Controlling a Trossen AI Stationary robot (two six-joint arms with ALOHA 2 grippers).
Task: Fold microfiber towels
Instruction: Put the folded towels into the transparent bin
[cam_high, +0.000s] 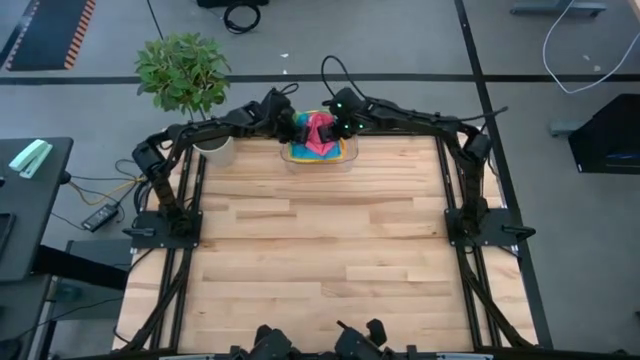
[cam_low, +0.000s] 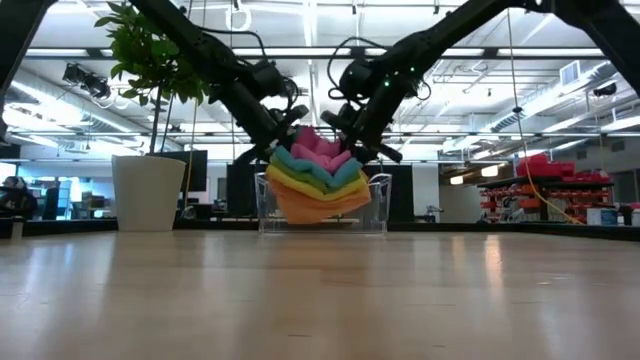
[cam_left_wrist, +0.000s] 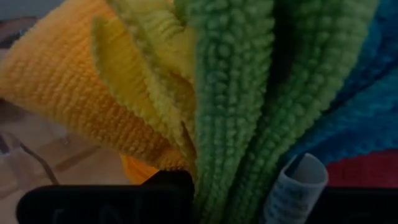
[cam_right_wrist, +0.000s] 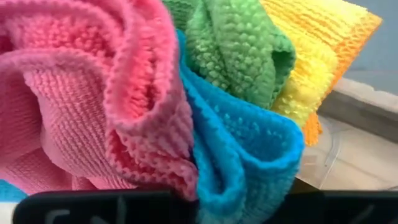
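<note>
Both arms reach to the far edge of the light wooden plank bench (cam_high: 320, 250) and meet over a clear plastic bin (cam_low: 375, 215) standing there.

Left end effector (cam_low: 283, 140): clenched on one side of a stack of soft microfiber towels (cam_low: 318, 180). Right end effector (cam_low: 352, 140): clenched on the opposite side of the same stack. The bundle hangs between the two, sagging in the middle, its lower part down inside the bin's walls; whether it touches the bin floor I cannot tell.

Layer order from the low view: pink on top, then blue, green, yellow, orange at the bottom. The orange layer droops lowest.

At the left end effector, the wrist view shows orange, yellow, green and blue edges fanned out directly ahead of the fingers, with a small white care label (cam_left_wrist: 292, 190) just beside them. At the right end effector, pink folds lie nearest the fingers, then blue, green, yellow and orange farther off.

A leafy green plant in a white pot (cam_high: 190, 85) stands beyond the left end effector, at the bench's corner.
</note>
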